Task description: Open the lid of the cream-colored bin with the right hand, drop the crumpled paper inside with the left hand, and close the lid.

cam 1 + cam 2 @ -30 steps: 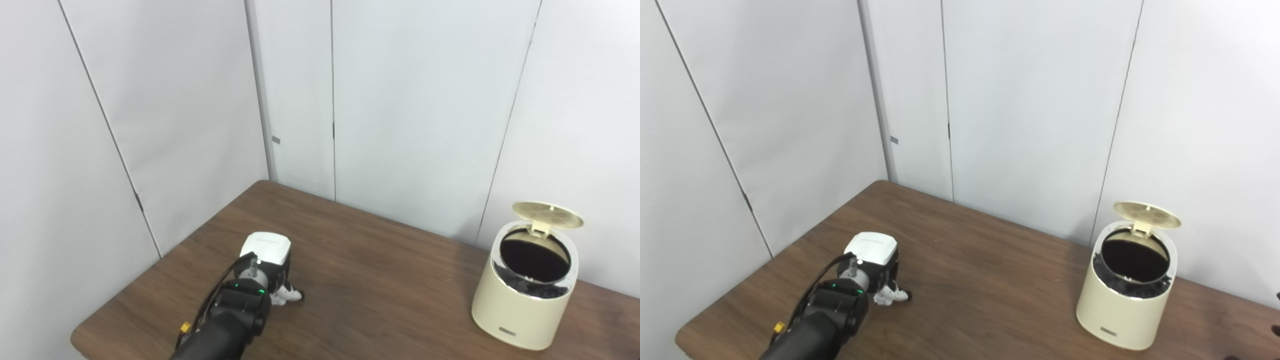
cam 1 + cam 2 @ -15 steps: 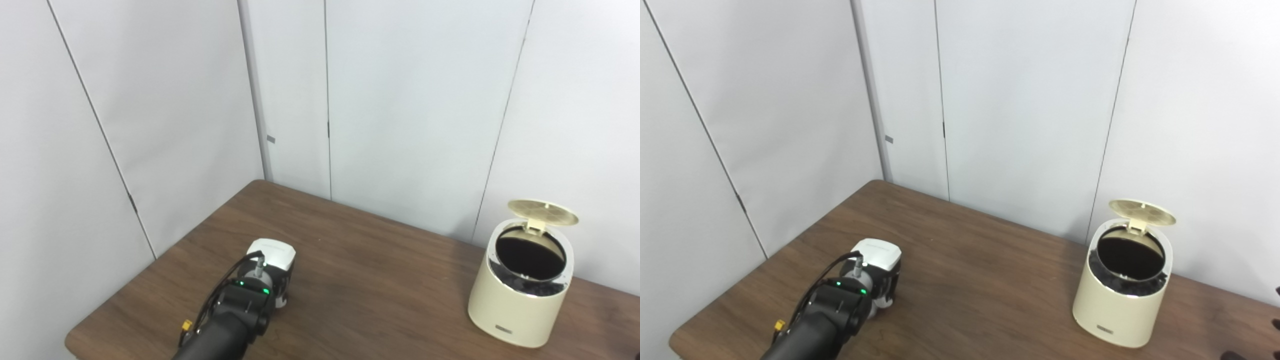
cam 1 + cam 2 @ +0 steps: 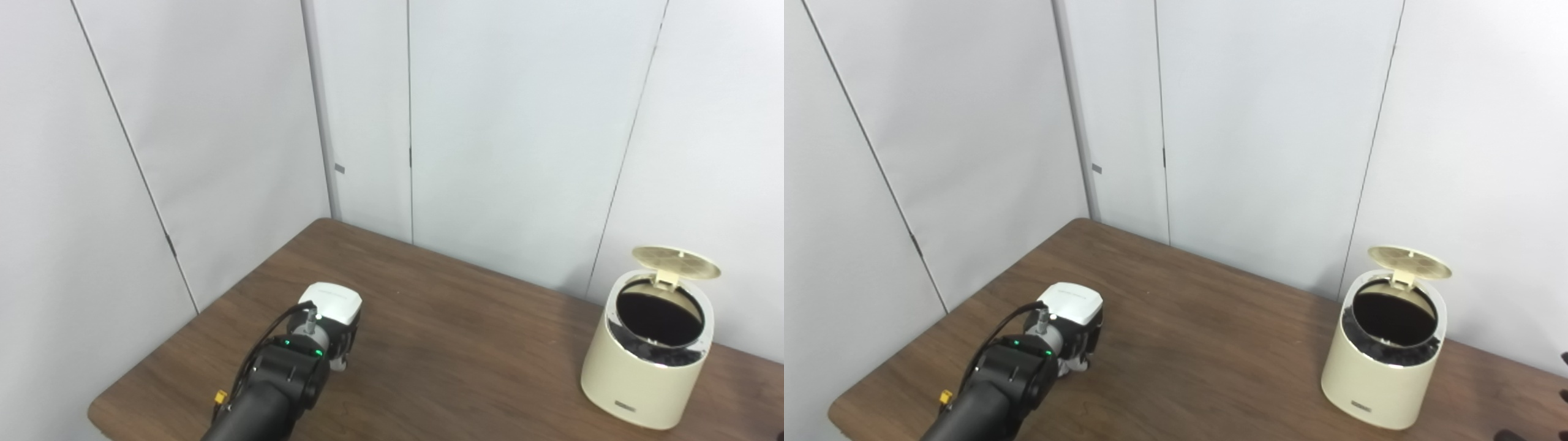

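Observation:
The cream-colored bin (image 3: 643, 386) stands at the right of the brown table, its round lid (image 3: 675, 262) tipped up at the back. The mouth is open and shows a black liner inside. My left hand (image 3: 331, 312), white-backed, hangs low over the table's left part, far from the bin. Its dark fingers (image 3: 1092, 339) curl down around the crumpled paper (image 3: 1078, 365), of which only a small white bit shows under the hand. Of my right hand (image 3: 1564, 376) only dark fingertips show at the right edge of the right eye view.
The table (image 3: 465, 343) sits in a corner of white wall panels (image 3: 508, 141). Its left edge runs close beside my left arm. Bare wood lies between my left hand and the bin.
The camera has shifted a little. My left hand's fingers have closed down over the crumpled paper, which stuck out to the right a second ago and is now mostly hidden. The bin's lid stays up.

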You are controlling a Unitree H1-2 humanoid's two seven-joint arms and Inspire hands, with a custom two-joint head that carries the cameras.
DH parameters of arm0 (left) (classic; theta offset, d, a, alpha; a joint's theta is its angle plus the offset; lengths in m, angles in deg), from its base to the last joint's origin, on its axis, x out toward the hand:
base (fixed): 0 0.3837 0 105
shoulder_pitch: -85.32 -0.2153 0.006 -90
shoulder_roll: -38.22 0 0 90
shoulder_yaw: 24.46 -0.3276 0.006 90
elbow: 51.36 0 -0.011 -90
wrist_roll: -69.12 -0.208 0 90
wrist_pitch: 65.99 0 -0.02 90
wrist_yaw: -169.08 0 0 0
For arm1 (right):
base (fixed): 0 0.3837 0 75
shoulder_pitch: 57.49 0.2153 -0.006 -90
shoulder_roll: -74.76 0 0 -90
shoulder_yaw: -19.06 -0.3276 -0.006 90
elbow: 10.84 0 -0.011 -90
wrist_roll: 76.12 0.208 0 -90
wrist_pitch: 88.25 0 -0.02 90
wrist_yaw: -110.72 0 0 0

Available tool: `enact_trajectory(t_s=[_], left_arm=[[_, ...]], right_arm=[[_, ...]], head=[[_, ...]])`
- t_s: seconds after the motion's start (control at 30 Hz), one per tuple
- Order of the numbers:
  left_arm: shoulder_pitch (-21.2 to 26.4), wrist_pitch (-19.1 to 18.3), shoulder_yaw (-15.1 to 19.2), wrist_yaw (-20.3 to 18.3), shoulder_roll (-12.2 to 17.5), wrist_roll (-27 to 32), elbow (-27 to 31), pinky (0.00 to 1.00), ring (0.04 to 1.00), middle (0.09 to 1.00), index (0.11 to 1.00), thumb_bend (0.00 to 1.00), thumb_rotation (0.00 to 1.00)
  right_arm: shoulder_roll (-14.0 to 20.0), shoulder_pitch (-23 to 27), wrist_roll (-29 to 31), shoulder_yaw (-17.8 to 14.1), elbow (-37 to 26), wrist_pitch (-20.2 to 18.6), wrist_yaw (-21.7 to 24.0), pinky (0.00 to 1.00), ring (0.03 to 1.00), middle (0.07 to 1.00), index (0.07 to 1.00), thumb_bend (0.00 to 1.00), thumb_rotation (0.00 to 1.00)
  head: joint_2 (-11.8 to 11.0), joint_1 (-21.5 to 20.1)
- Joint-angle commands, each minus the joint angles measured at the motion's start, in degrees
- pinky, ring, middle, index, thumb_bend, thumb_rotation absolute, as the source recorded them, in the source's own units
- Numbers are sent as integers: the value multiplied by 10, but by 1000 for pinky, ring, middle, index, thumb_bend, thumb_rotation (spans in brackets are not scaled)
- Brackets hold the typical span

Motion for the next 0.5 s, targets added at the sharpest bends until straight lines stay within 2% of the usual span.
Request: enact_trajectory(t_s=[0.0, 0.03, 0.13, 0.27, 0.33, 0.4, 0.43, 0.47], left_arm=[[12, 7, 13, 31, 8, 5, 23, 427, 395, 442, 494, 524, 0], [11, 9, 15, 35, 7, 9, 26, 424, 395, 418, 499, 523, 0], [9, 15, 20, 49, 6, 17, 29, 409, 366, 469, 488, 527, 0], [-1, 27, 30, 86, 3, 39, 38, 358, 320, 472, 486, 527, 0], [-4, 30, 35, 89, 5, 45, 43, 365, 331, 472, 487, 527, 0], [-4, 24, 45, 62, 7, 50, 59, 492, 428, 453, 497, 525, 0], [-4, 25, 49, 42, 10, 49, 69, 603, 537, 469, 501, 525, 0], [-2, 26, 51, 18, 14, 45, 80, 656, 599, 481, 500, 525, 0]], right_arm=[[7, 18, -2, -4, -13, 14, -8, 672, 888, 1000, 1000, 914, 811], [7, 18, -2, -4, -13, 13, -8, 667, 884, 1000, 1000, 914, 809], [6, 18, -1, -3, -10, 21, -11, 653, 874, 1000, 1000, 901, 800], [5, 19, -1, -2, -12, 21, -10, 642, 869, 1000, 1000, 872, 785], [5, 19, -2, -1, -15, 17, -8, 633, 865, 1000, 1000, 860, 776], [4, 20, -1, -1, -15, 16, -7, 630, 864, 1000, 1000, 856, 767], [4, 20, -1, -1, -13, 18, -7, 623, 860, 1000, 1000, 852, 764], [4, 21, 0, -1, -11, 21, -8, 620, 858, 1000, 1000, 850, 763]], head=[[0, 1], [0, 0], [0, -1], [0, -1], [0, -1], [1, 2], [1, 4], [1, 4]])
